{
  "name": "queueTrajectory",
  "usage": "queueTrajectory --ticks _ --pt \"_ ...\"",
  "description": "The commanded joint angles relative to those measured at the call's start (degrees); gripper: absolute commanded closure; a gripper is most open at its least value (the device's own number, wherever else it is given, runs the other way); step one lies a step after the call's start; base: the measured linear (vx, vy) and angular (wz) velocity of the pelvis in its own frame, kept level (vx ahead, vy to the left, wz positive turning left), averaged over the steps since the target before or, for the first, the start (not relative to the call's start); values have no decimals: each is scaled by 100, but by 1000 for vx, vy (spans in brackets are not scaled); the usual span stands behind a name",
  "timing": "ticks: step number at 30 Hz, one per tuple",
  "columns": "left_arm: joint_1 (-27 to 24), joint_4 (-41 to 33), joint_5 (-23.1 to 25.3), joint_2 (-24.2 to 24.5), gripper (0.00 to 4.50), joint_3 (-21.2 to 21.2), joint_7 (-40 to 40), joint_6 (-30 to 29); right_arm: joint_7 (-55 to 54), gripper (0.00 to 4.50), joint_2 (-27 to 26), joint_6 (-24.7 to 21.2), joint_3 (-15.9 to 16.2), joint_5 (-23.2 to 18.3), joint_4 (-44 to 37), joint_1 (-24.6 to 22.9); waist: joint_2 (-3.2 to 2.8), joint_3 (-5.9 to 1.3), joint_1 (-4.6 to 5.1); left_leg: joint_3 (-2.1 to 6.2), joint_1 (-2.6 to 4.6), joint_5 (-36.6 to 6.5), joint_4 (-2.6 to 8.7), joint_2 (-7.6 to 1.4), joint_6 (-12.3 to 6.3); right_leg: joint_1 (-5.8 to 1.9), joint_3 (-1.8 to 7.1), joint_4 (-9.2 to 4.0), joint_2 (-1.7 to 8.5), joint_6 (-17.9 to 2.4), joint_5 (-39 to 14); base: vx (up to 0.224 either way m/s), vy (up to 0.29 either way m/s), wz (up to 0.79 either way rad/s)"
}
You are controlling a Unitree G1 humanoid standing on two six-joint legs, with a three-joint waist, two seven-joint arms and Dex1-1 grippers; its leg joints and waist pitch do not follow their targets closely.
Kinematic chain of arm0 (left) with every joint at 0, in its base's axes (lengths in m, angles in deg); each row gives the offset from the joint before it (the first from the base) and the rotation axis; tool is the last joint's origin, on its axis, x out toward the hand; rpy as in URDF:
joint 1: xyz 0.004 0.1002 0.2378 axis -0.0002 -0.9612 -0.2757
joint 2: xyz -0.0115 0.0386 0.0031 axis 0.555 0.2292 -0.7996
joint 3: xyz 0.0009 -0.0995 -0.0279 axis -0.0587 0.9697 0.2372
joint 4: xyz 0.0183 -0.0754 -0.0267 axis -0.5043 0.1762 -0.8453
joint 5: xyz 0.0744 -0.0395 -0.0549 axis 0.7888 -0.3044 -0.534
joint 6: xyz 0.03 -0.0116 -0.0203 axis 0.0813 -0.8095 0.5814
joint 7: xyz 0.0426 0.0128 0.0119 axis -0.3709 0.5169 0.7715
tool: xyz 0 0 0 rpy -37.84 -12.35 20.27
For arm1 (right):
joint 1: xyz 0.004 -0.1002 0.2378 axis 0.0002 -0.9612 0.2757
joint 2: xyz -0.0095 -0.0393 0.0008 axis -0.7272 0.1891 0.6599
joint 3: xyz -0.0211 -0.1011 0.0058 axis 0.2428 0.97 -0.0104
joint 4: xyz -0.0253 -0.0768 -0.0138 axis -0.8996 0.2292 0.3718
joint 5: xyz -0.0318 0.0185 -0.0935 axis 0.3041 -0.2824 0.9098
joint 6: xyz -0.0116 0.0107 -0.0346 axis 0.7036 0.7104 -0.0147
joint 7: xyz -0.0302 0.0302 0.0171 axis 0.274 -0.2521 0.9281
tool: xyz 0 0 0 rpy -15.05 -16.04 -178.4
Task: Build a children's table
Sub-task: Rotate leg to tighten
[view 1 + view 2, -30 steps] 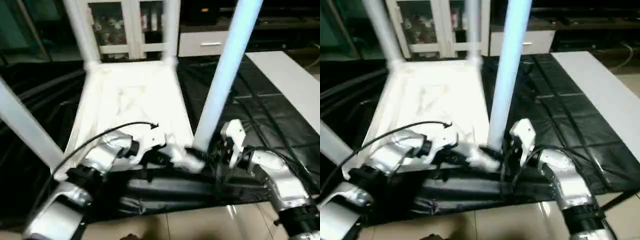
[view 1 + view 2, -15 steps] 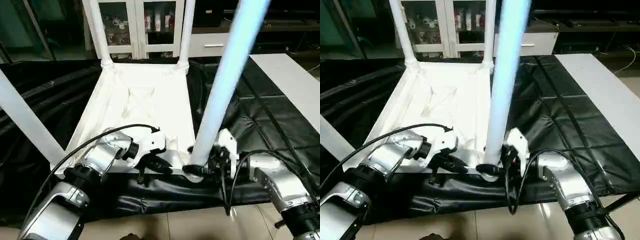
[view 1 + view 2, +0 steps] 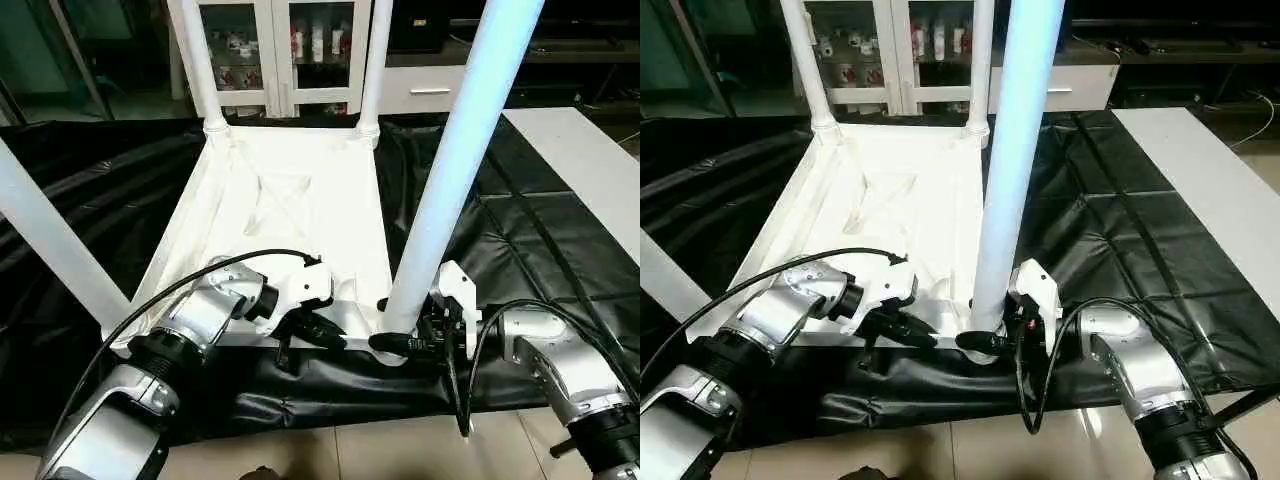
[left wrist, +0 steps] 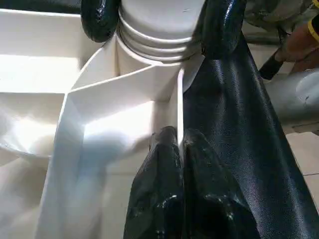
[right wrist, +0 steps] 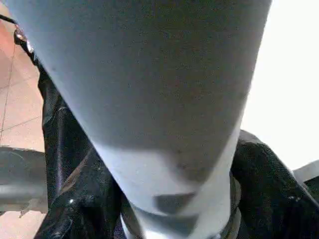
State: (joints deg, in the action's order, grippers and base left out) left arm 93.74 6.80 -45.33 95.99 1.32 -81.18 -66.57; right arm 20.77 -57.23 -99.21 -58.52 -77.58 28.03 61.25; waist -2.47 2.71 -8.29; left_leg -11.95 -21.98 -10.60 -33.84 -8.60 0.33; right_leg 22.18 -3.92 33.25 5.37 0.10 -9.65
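Observation:
The white tabletop (image 3: 290,200) lies underside up on the black cover. A white leg stands in each corner socket. My right gripper (image 3: 395,342) clasps the foot of the near right leg (image 3: 455,170) just above its socket, one black finger on each side (image 5: 75,199), shut on it. In the left wrist view those fingertips (image 4: 99,20) flank the leg's ringed base (image 4: 159,30). My left gripper (image 4: 180,144) is pinched shut on the thin near rim of the tabletop, a little left of that socket (image 3: 335,338).
Two far legs (image 3: 200,60) (image 3: 375,60) and the near left leg (image 3: 50,240) rise steeply. The black cover (image 3: 540,240) hangs over the near edge above tiled floor (image 3: 400,450). A white board (image 3: 590,170) lies at the right; a glass-door cabinet (image 3: 290,50) stands behind.
The camera has tilted and steadied. My right gripper has come in from the right and closed around the foot of the near right leg. My left gripper keeps its hold.

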Motion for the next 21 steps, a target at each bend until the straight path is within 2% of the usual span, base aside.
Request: queueTrajectory --ticks 1,2,3,4,5,6,7,8,9,10,11,12,13,14,15,16,17,18,19,20,21 --pt "-127 156 206 20 450 -204 16 -65 -456 185 -92 128 -192 169 233 8 81 -353 47 254 170 -1541 482 -558 -70 -143 293 -326 505 -1401 -1372 0 0 0" --pt "-68 331 255 -131 450 -107 434 -99 -1158 185 -355 234 -373 299 560 127 80 -340 62 266 165 -1632 492 -554 -38 -147 289 -343 514 -1376 -1514 0 0 0" --pt "-49 384 269 -176 450 -80 557 -109 -1327 186 -425 254 -420 320 640 154 80 -338 80 270 162 -1672 496 -554 -6 -142 291 -346 517 -1365 -1579 0 0 0" --pt "-1 516 306 -289 450 -14 863 -133 -1746 186 -597 303 -537 372 835 221 73 -302 118 271 173 -1926 506 -524 96 -98 292 -404 521 -1307 -1943 0 0 0" --pt "89 734 354 -480 450 92 1358 -176 -2290 186 -846 342 -690 402 1080 299 88 -281 173 315 204 -2283 525 -516 262 -96 275 -452 538 -1184 -2484 -53 -4 -4" --pt "178 922 375 -644 450 188 1767 -232 -2655 186 -1030 374 -783 409 1233 346 82 -266 216 332 227 -2475 526 -517 349 -73 269 -466 535 -1126 -2722 -91 6 -6" --pt "326 1205 351 -902 450 357 2349 -334 -3186 186 -1299 463 -904 421 1447 419 86 -236 293 359 268 -2841 531 -498 449 -46 238 -538 523 -947 -3231 -71 10 -5" --pt "326 1205 351 -902 450 357 2349 -334 -3186 186 -1299 463 -904 421 1447 419 82 -230 352 405 288 -3112 535 -488 500 -53 202 -588 533 -775 -3552 -68 25 -7" --pt "382 1307 328 -998 450 424 2551 -368 -3390 186 -1400 503 -949 429 1530 451 86 -228 384 422 285 -3215 537 -486 495 -56 185 -609 526 -694 -3649 -55 30 -9" --pt "538 1563 214 -1245 450 664 3148 -482 -4039 186 -1652 644 -1080 479 1761 574 62 -202 463 430 291 -3481 546 -468 498 -17 157 -672 501 -540 -3835 -55 30 -9" --pt "688 1796 132 -1466 450 855 3701 -525 -4661 186 -1918 747 -1198 511 1997 711 39 -200 497 438 322 -3610 530 -452 520 9 115 -695 489 -499 -3914 -63 28 -7" --pt "717 1843 123 -1502 450 888 3817 -518 -4771 186 -1966 789 -1205 531 2043 740 29 -194 533 439 386 -3793 519 -439 532 46 55 -737 460 -465 -3984 0 0 0" --pt "820 2016 97 -1627 450 998 4243 -472 -5167 187 -2144 958 -1217 616 2215 853 7 -193 630 482 397 -4041 540 -438 542 -13 -65 -765 416 -372 -3897 -65 35 -8" --pt "870 2114 171 -1662 450 963 4432 -394 -5318 187 -2319 1090 -1238 587 2345 955 -94 -183 663 508 358 -4329 634 -478 548 -99 -155 -717 376 -347 -3567 -43 52 -9" --pt "892 2161 206 -1675 450 947 4501 -356 -5377 187 -2395 1154 -1254 573 2413 1002 -96 -164 692 502 310 -4530 728 -519 560 -158 -185 -656 331 -356 -3327 -64 62 -10" --pt "925 2219 248 -1684 450 904 4453 -300 -5437 187 -2538 1329 -1220 615 2526 1113 -114 -160 687 481 185 -4831 925 -587 612 -292 -162 -412 280 -432 -2817 0 0 0" --pt "937 2234 269 -1673 450 895 4395 -268 -5240 187 -2588 1412 -1143 640 2537 1156 -117 -196 639 344 215 -4892 1026 -572 690 -251 -114 -274 264 -601 -2559 0 0 0" --pt "954 2271 308 -1676 450 903 4381 -231 -5140 187 -2624 1465 -1104 673 2562 1186 -4 -193 656 297 380 -4544 795 -437 639 -56 -33 -559 401 -620 -3082 0 0 0" --pt "958 2293 356 -1651 450 891 4299 -212 -4937 187 -2639 1539 -1072 676 2527 1184 62 -190 651 287 508 -4141 554 -327 508 87 -36 -799 535 -536 -3705 0 0 0" --pt "981 2354 391 -1646 450 895 4281 -187 -4856 187 -2658 1615 -1062 684 2546 1199 131 -167 603 335 516 -2965 179 -208 122 49 -69 -1103 823 -280 -4737 0 0 0" --pt "974 2361 430 -1599 450 869 4203 -149 -4659 187 -2601 1729 -1011 707 2469 1167 48 -174 537 395 243 -2120 277 -280 -91 -238 -89 -1037 879 -131 -4787 56 2 -22"
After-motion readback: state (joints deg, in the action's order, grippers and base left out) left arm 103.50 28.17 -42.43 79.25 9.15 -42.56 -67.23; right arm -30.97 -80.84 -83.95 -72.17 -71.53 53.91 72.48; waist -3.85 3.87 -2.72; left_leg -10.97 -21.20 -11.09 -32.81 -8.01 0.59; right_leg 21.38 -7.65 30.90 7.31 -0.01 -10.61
